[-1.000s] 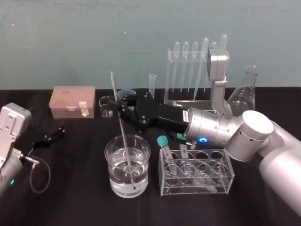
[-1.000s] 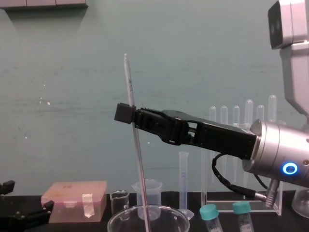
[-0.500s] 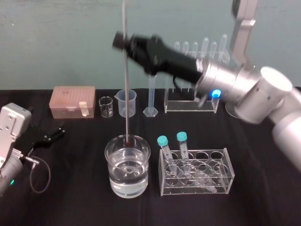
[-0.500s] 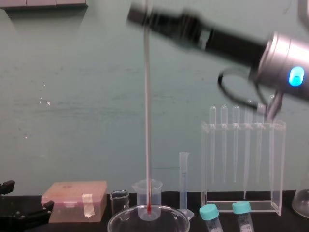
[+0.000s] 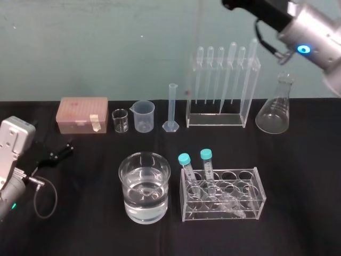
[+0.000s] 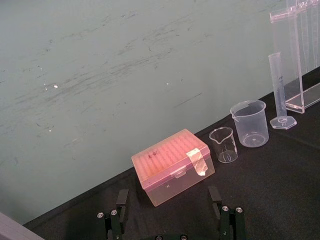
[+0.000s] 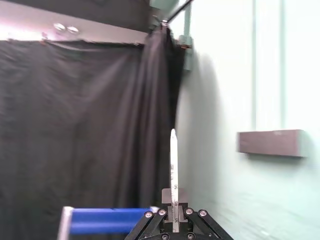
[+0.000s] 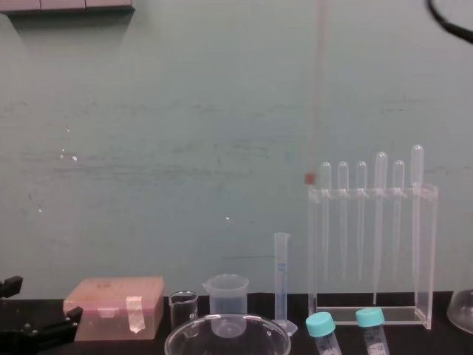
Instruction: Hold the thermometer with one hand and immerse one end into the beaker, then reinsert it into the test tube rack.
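High above the test tube rack (image 8: 429,259), the right gripper (image 7: 173,216) is clamping the thermometer (image 7: 173,167) upright, bulb (image 8: 310,177) just over the rack's left end; reinsertion seemingly calls for aligning with a hole, then lowering; left gripper (image 5: 59,151) idling low at left, jaws apart

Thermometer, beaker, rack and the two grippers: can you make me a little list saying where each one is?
thermometer: upright in the air, red tip by the test tube rack's top bar
right gripper: up high, shut on the thermometer
beaker: on the table, water inside
test tube rack: holds pipettes
left gripper: open, parked low at left
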